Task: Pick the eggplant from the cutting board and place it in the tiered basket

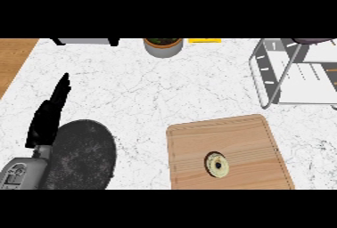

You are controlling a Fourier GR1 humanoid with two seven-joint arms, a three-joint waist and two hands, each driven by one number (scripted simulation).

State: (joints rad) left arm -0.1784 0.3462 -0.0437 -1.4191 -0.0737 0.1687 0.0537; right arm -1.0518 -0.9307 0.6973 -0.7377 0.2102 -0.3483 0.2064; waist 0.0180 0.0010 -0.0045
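Head view shows only one hand: the left hand [49, 111], well to the left of the cutting board [227, 153], with its fingers straight and together, pointing up and away from the robot, holding nothing. It looks like a resting pose, not a reach. Below the fingers, the grey forearm [20, 173] comes in from the lower left corner, beside a dark speckled round plate [82, 156] that lies between the hand and the cutting board. The right hand does not show at all.

On the cutting board, a little below its middle, sits the eggplant [217, 164], seen as a small round pale cut face with a dark rim. The tiered basket [289, 73], a wire frame with white shelves, stands beyond the cutting board's far right corner, apart from it.

By my judgement the pick has not yet begun: nothing touches the eggplant. The next move calls for a hand to come over the cutting board, descend with fingers spread, and close round the eggplant before carrying it up and right to the basket.
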